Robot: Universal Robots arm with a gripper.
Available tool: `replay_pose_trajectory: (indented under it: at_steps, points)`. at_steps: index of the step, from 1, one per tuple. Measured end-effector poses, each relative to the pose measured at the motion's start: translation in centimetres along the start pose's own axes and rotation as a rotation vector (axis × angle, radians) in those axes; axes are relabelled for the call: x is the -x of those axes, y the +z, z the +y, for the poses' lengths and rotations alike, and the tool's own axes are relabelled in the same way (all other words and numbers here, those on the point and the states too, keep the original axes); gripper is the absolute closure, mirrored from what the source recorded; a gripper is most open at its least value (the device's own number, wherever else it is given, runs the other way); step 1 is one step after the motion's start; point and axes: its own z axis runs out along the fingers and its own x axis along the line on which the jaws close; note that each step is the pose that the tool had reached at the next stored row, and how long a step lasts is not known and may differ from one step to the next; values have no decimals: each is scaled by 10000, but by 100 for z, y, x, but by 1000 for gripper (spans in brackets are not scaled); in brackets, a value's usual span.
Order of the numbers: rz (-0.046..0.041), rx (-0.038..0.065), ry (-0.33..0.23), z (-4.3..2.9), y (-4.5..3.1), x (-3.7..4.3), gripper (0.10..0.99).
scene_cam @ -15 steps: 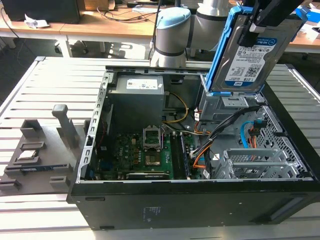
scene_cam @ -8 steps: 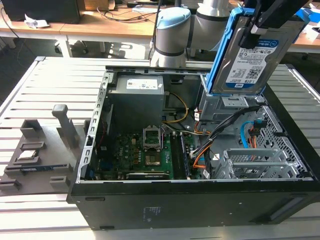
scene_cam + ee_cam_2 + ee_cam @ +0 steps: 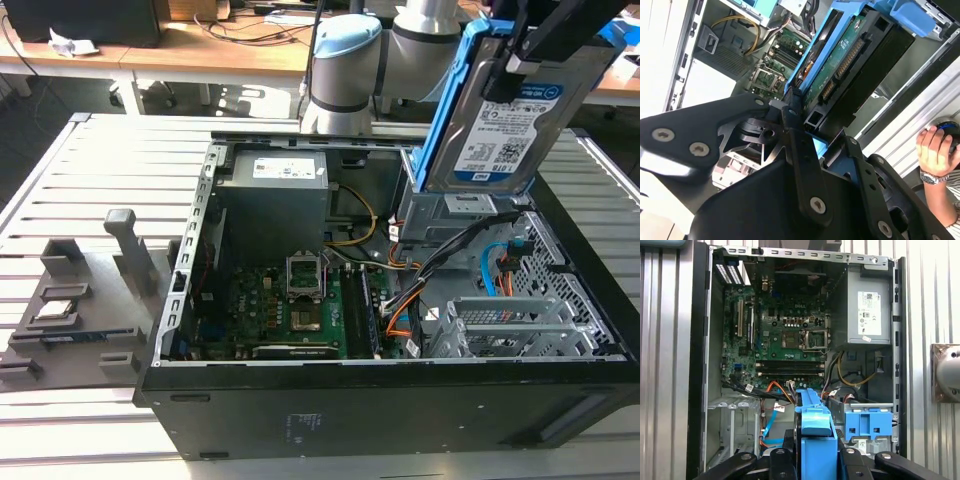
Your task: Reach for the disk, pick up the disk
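Note:
The disk (image 3: 498,125) hangs tilted in the air above the open computer case's drive bay, at the exterior view's upper right. Its white label with a blue band faces the camera, and a blue bracket runs along its edges. My gripper (image 3: 522,58) comes from above and is shut on the disk's upper end. In the first wrist view the disk (image 3: 815,426) stands edge-on, blue, between my black fingers (image 3: 789,447). The second wrist view looks at the green circuit-board side of the disk (image 3: 847,55), with the blue frame beside it, clamped in the gripper (image 3: 807,132).
The open black computer case (image 3: 300,420) lies on a slatted metal table (image 3: 90,160), with the motherboard (image 3: 285,310), power supply (image 3: 275,205) and loose cables inside. A blue bracket (image 3: 867,422) sits in the drive bay. A grey parts fixture (image 3: 75,305) is at the exterior view's left. A person's hand (image 3: 935,150) rests nearby.

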Motion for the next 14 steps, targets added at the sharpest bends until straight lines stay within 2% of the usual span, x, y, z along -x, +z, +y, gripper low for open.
replay_pose_trajectory:
  at_steps: [14]
  points:
    - [0, 0, 0, 1, -9, -119, 718]
